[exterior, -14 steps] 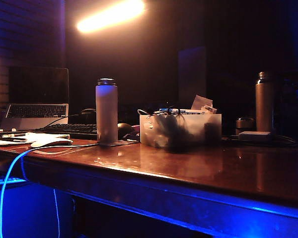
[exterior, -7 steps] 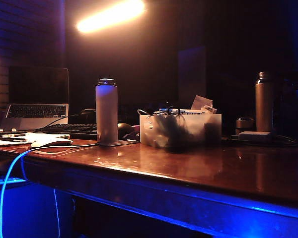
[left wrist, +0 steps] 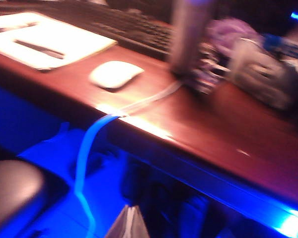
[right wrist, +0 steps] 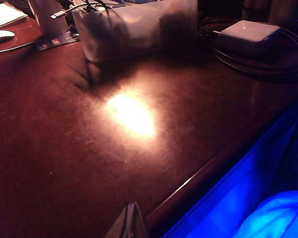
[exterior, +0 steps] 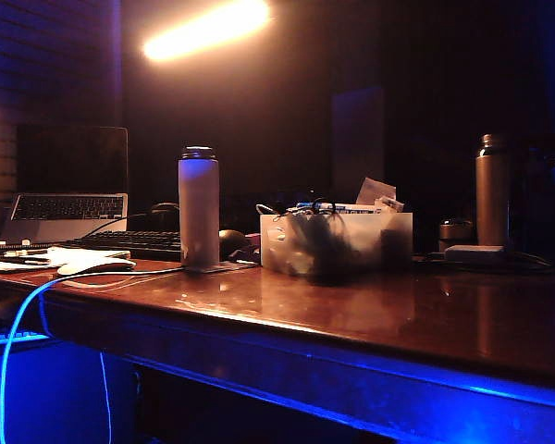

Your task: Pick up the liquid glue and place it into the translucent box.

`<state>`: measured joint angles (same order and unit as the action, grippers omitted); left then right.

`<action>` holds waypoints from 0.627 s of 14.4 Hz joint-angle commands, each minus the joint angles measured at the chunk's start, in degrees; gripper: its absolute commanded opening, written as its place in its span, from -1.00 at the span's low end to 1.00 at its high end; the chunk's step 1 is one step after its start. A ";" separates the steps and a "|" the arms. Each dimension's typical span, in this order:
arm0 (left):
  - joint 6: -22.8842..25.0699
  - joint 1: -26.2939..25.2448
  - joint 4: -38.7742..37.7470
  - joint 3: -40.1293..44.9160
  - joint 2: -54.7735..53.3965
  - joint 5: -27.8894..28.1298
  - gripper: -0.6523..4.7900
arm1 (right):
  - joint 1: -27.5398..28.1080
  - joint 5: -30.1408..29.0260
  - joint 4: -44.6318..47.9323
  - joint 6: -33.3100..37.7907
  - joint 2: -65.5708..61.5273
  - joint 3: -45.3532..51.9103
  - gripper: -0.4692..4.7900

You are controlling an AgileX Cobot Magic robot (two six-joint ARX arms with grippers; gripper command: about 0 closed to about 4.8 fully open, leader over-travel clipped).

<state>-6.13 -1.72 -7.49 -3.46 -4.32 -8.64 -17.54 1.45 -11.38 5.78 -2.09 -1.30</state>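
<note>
The left gripper (left wrist: 128, 224) is hanging off the glossy brown wooden table's (exterior: 351, 314) front edge, jaws closed and empty. The liquid glue (left wrist: 284, 45) is seemingly lying in the low frosted translucent box (exterior: 351, 242) mid-table, only a blurred blue streak showing, so the task is probably finishing. The right gripper (right wrist: 128, 219) is hovering over the table's near edge, closed, carrying nothing.

From your right wrist cam, the right tool (right wrist: 128, 220) sits pinched closed above the tabletop (right wrist: 64, 163) edge. The translucent box (right wrist: 139, 29) stands at the far side, dark cables inside, a white power adapter (right wrist: 249, 33) beside it.
</note>
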 commanded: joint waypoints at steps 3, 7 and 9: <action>1.09 0.04 -0.68 3.13 4.26 2.49 -0.78 | 0.00 -0.09 -0.26 0.22 -0.09 0.17 -0.82; 1.60 0.02 -0.87 3.13 4.26 3.32 -0.78 | 0.00 -0.09 -0.26 0.22 -0.09 0.17 -0.82; 1.18 0.02 -1.27 3.13 4.26 6.51 -0.78 | 0.00 -0.09 -0.26 0.22 -0.09 0.17 -0.82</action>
<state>-4.75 -1.72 -8.40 -0.43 -0.21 -3.09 -17.54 1.45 -11.38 5.78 -2.11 -1.30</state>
